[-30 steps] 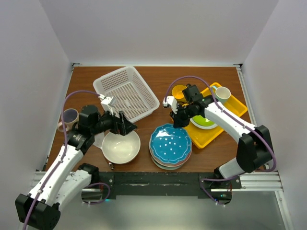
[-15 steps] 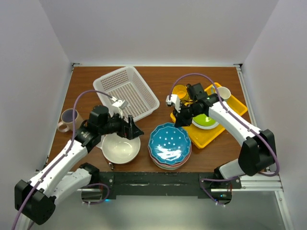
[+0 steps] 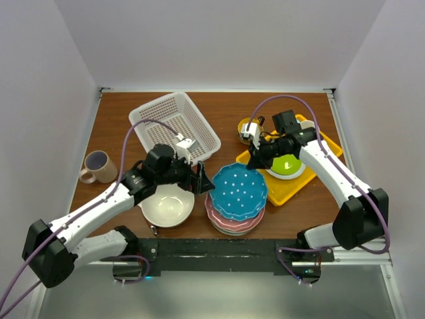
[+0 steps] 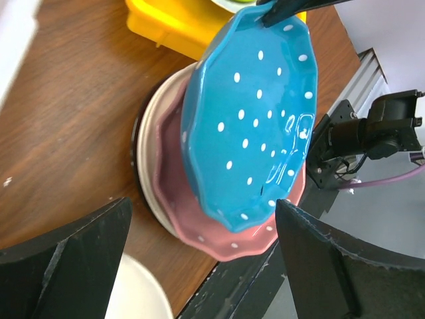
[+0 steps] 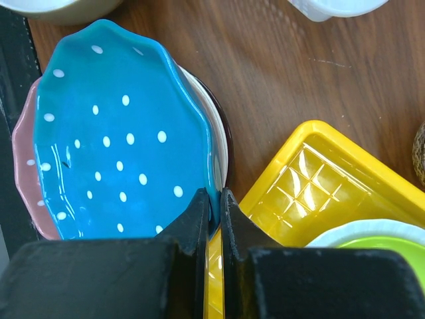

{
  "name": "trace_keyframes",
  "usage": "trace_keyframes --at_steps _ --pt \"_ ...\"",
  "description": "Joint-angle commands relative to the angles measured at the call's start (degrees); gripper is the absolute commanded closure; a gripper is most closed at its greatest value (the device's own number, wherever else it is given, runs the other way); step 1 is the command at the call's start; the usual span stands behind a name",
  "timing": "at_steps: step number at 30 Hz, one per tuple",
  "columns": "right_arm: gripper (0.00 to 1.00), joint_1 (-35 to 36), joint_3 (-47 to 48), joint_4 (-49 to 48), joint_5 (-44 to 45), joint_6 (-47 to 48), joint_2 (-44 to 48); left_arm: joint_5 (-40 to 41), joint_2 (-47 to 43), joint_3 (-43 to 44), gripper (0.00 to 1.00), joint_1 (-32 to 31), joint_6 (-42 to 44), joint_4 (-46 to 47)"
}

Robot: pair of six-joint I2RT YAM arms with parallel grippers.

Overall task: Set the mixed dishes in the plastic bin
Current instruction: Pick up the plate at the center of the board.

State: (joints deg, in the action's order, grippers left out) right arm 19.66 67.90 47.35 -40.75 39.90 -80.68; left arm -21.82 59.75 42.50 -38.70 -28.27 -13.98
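The blue white-dotted plate (image 3: 239, 191) is tilted up off the stack, and my right gripper (image 3: 255, 166) is shut on its rim beside the tray. In the right wrist view both fingertips (image 5: 199, 203) pinch that blue plate (image 5: 113, 133) at its edge. Under it lie the pink dotted plate (image 4: 199, 222) and a cream plate (image 4: 149, 193). My left gripper (image 3: 201, 178) stands open just left of the stack, with nothing between its fingers (image 4: 80, 259). The plastic bin (image 3: 174, 125) sits behind it. The large cream bowl (image 3: 167, 205) and pinkish mug (image 3: 97, 166) are at the left, and the yellow mug (image 3: 248, 126) is behind the right gripper.
The flat yellow tray (image 3: 292, 187) lies right of the stack and holds the lime-green plate (image 3: 287, 166). The table's front edge and black rail (image 3: 219, 252) run just below the plates. Purple cables loop over both arms.
My right gripper has shut on the blue plate's rim and raised that side, tilting the plate. The left arm has swung right from above the cream bowl to the stack's left side.
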Motion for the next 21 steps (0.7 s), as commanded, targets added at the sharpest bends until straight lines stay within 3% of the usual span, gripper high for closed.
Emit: trace_keyframes --at_steps 1,7,12,21 --pt "1.0 -0.9 2.7 -2.1 -7.9 -1.1 4.9 4.2 3.6 2.3 0.05 -3.7 -2.7 6.4" --pt "1.0 -1.7 1.1 -2.8 -11.2 -0.8 7.5 7.3 7.0 2.3 0.05 -6.3 -4.2 9.0" --pt "1.0 -2.5 0.3 -3.3 -13.9 -0.5 8.8 4.6 7.0 1.0 0.12 -7.2 -5.7 13.1" --pt "1.0 -4.4 -0.2 -3.8 -17.0 -1.0 9.5 2.1 8.0 0.0 0.39 -8.2 -7.5 17.7"
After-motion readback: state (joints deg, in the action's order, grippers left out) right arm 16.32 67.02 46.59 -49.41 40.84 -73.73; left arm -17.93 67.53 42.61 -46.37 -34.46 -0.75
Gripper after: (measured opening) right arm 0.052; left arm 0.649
